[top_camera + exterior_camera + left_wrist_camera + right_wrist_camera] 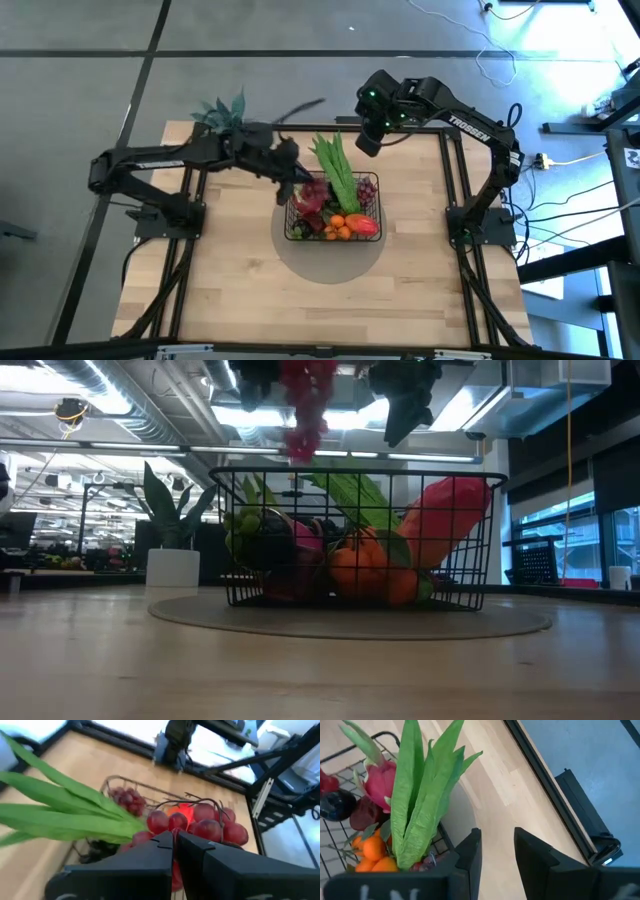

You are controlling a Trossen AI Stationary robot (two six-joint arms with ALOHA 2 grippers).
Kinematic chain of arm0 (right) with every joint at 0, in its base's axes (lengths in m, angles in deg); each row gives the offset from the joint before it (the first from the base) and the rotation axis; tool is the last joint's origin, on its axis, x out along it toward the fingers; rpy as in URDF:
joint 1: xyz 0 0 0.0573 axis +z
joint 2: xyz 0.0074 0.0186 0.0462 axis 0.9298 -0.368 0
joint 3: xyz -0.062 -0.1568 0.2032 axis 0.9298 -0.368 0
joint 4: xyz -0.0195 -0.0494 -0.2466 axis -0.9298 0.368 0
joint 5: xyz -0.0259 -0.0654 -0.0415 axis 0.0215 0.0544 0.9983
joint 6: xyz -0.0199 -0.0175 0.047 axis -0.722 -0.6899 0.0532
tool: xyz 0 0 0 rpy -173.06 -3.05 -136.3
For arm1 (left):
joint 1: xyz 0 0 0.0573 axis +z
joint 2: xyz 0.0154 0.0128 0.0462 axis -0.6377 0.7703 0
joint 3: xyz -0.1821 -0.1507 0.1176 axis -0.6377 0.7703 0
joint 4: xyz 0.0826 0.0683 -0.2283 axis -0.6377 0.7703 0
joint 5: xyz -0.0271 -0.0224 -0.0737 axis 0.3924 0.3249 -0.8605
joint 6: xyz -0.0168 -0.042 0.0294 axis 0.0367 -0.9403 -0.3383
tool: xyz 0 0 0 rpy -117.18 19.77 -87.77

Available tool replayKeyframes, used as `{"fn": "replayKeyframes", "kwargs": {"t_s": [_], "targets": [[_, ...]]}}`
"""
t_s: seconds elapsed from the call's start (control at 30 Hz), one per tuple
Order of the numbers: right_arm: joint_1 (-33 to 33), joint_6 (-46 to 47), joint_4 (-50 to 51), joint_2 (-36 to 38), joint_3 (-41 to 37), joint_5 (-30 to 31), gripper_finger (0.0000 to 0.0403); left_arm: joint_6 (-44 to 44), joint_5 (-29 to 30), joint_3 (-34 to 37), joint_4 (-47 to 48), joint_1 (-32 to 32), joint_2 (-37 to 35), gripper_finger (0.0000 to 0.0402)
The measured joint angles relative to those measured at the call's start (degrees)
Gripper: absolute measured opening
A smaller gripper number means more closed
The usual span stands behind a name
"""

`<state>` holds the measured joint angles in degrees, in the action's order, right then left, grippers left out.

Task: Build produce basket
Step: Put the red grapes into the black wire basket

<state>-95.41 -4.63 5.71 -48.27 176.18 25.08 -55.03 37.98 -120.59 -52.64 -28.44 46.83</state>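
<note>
The black wire basket stands on a round grey mat at the table's middle. It holds long green pods, a pink dragon fruit, oranges, a red mango and dark grapes. My left gripper is shut on a red grape bunch above the basket's far left part. My right gripper is open and empty, above the table just beyond the basket's far right corner; it also shows in the high view. My left gripper pinches the red grape bunch at its top, by the thin dark stems, between its two fingers. The fingers slant down from the table's left side. The bunch hangs below the fingers, clear of the basket's rim and contents.
A spiky teal plant in a white pot stands at the table's far left, behind my left arm. The grey mat reaches past the basket toward the near edge. Bare wood lies to the near, left and right of the basket.
</note>
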Motion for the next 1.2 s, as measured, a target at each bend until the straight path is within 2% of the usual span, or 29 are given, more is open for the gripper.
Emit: {"fn": "replayKeyframes", "kwargs": {"t_s": [0.23,0.67,0.93,1.1,1.2], "targets": [[0.02,-4.74,0.19,0.00,0.00,-0.52,0.0101,-5.17,-1.19,0.00,-5.15,-2.63,7.01,0.0000],[0.02,-10.42,1.22,0.00,0.00,-0.57,0.0101,-8.42,-2.95,0.00,-5.83,-2.96,20.22,0.0000],[0.02,-10.33,1.41,0.00,-0.01,-0.57,0.0101,-8.43,-1.47,0.02,-4.71,-1.96,22.20,0.0004],[0.01,-10.27,1.48,0.00,0.00,-0.57,0.0101,-6.11,2.71,0.02,-3.21,-1.77,22.16,0.0020],[0.00,-10.25,1.50,0.00,0.00,-0.55,0.0101,-4.51,3.06,0.02,-3.09,-1.77,22.16,0.0034]]}}
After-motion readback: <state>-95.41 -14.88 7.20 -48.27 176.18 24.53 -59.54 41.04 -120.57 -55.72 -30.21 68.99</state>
